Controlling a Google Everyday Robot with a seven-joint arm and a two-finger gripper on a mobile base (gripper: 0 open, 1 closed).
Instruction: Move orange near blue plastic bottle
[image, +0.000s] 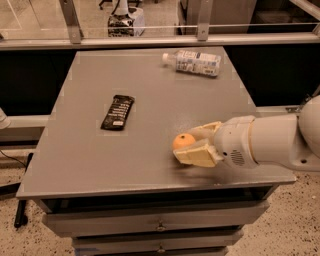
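Note:
The orange (182, 140) sits on the grey table (150, 100) near its front right. My gripper (190, 144) reaches in from the right, low over the table. Its two cream fingers (196, 155) lie one behind and one in front of the orange, and both press against it. The blue plastic bottle (194, 62), clear with a white cap and a pale label, lies on its side at the table's far right, well away from the orange.
A flat black snack-bar wrapper (118, 112) lies left of centre on the table. A glass railing (150, 35) runs behind the table's far edge. Drawers (160, 227) sit below the front edge.

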